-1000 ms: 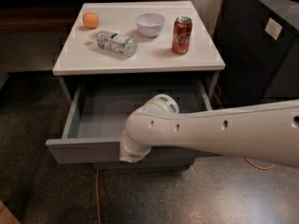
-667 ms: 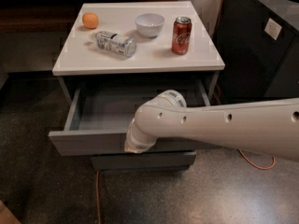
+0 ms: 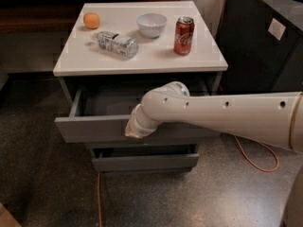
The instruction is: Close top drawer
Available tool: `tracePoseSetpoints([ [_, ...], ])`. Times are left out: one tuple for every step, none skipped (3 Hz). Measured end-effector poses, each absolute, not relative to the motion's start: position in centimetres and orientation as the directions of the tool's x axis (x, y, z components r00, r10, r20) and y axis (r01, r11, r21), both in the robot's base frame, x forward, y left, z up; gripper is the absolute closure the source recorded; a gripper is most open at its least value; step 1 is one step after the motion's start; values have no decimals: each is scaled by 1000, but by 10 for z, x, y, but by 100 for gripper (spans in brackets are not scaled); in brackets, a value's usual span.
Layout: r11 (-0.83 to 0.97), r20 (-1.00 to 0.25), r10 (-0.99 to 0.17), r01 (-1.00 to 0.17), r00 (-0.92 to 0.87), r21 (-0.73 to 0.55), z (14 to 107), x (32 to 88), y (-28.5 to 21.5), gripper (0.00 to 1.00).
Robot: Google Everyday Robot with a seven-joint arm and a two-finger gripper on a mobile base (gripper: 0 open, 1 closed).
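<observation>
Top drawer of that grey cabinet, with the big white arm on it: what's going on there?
A robot's white arm reaches in from the right, its gripper at the front of the top drawer. The drawer stands partly open, with nothing visible inside; pushing it shut is not yet done. An orange, a lying bottle, a bowl and a soda can sit untouched on the white top.

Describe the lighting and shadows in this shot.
Camera view: the white tabletop glares brightly; the inside of the top drawer lies in its shadow; the claw, at the drawer's front panel, is evenly lit; the floor is dim.
</observation>
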State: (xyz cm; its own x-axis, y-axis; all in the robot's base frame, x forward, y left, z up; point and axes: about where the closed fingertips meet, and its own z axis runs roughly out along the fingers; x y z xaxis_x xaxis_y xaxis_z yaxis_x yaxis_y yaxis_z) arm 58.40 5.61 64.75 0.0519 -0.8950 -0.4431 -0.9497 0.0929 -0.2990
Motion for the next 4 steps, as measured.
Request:
tracePoseSetpoints([
  [94, -448, -892, -947, 56, -306, 651, 589, 58, 100],
  [104, -452, -890, -942, 55, -319, 647, 591, 58, 100],
  [147, -477, -878, -921, 46, -360, 646, 604, 52, 100],
  [195, -505, -862, -889, 46, -414, 649, 629, 45, 100],
])
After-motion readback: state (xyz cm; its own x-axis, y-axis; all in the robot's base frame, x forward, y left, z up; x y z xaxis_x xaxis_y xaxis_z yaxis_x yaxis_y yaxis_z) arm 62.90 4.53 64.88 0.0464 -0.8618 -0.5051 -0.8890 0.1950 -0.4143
